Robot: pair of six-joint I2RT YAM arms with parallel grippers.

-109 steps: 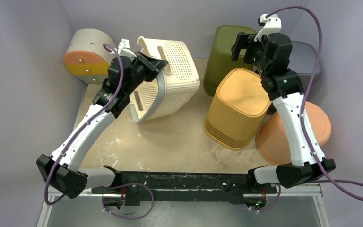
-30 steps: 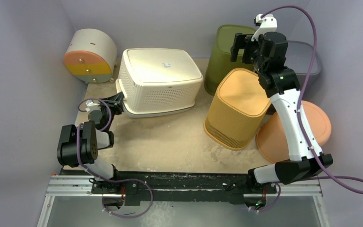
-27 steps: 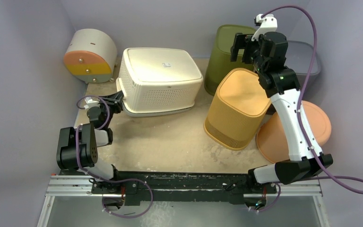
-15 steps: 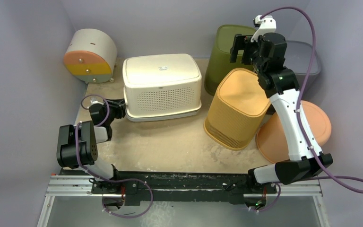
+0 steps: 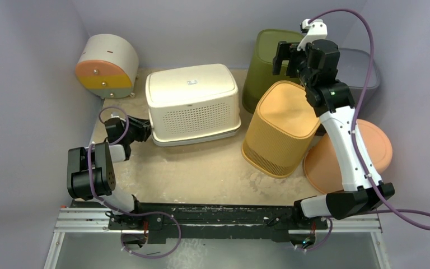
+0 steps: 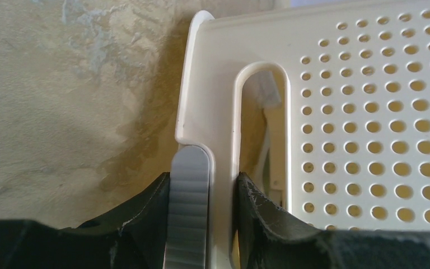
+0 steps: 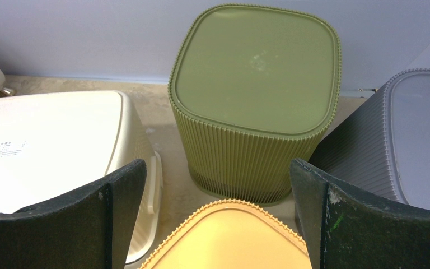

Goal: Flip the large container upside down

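Observation:
The large container is a cream perforated basket [image 5: 193, 103]. It stands upside down on the table, base up, rim down. My left gripper [image 5: 144, 130] is low at its left end and shut on the rim strip beside the handle slot [image 6: 213, 190]. The left wrist view shows the basket's holed wall [image 6: 369, 112] and a grey ribbed band [image 6: 189, 207] on the rim between the jaws. My right gripper [image 5: 286, 56] is open and empty, held high over the orange bin; its wrist view [image 7: 217, 179] looks down between the bins.
An olive bin [image 5: 269, 56], an orange bin [image 5: 280, 126] and a grey bin [image 5: 364, 70] stand inverted at the right. A salmon bowl [image 5: 369, 151] leans behind the right arm. A round cream container [image 5: 103, 64] sits back left.
The basket went from tilted in the air to base up on the table, then swung a little further askew and slid slightly right. My left arm dropped low with it. The right arm has not moved.

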